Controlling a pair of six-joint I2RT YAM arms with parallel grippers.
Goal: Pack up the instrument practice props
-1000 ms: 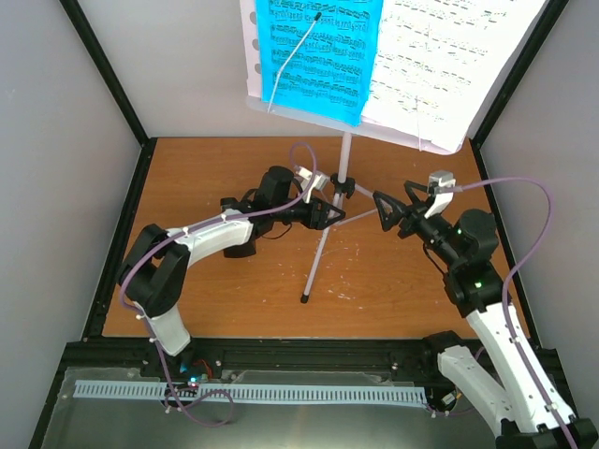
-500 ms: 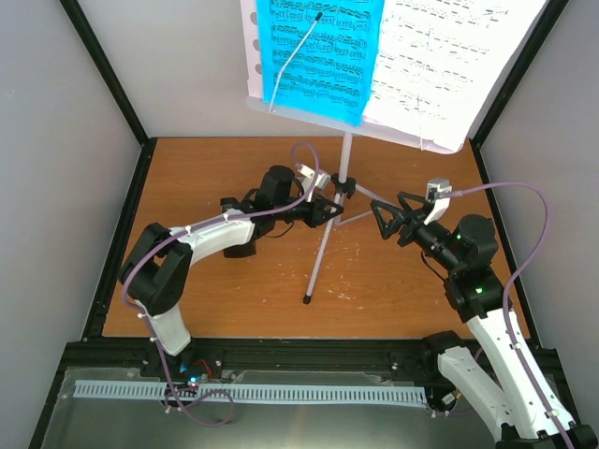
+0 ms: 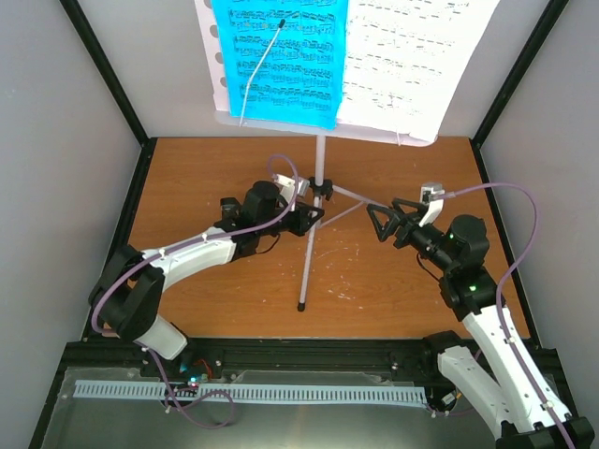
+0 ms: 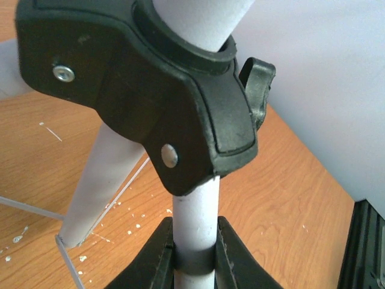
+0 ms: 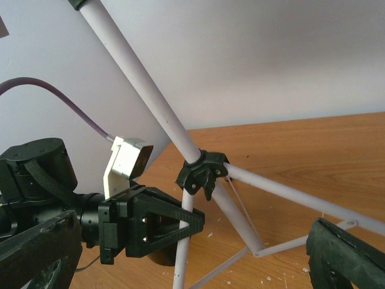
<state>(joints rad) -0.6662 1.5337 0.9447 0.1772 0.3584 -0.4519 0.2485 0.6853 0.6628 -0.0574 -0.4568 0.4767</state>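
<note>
Folding step, apparently: left hand [image 4: 194,259] clamped the music stand [image 3: 307,262]; right hand [image 3: 374,223], spread apart beside it, needed a grip.

**A Wooden Table Inside Pale Walls**

The table [image 3: 201,173] is brown wood with little white marks [image 3: 344,294] on it. A black frame [image 3: 281,348] runs round its edges, and black bars [image 3: 105,70] go up at the back corners. Plain pale walls [image 3: 56,150] stand at the sides. In front lies a grey metal shelf [image 3: 103,419] with a long pale blue strip [image 3: 281,394] full of slots.
</note>
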